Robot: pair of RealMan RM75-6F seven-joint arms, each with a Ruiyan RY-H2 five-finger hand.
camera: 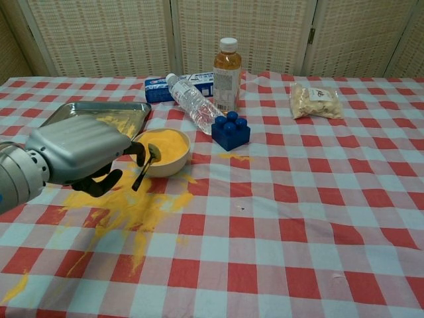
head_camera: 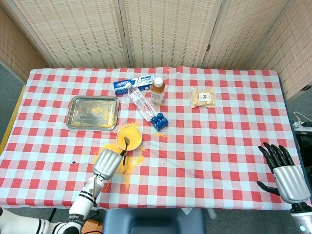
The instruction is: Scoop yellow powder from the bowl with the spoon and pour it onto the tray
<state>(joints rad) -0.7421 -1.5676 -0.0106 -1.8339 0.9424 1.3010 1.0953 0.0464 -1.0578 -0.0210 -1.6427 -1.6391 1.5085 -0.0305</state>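
Mid-cycle, I judge: the left hand (camera: 83, 156) is beside the spoon (camera: 146, 169) resting in the bowl (camera: 162, 151) of yellow powder (camera: 165, 142), the tray (head_camera: 92, 112) toward the bench's far-left already holding some, the right hand (head_camera: 284, 171) spread.

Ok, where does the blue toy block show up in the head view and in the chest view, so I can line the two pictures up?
Head view: the blue block sits near the middle of the table, just right of the bowl of yellow powder.
Chest view: the blue block is centre-frame, right of the bowl.
Shared landmark: the clear water bottle lying on its side just behind the block.
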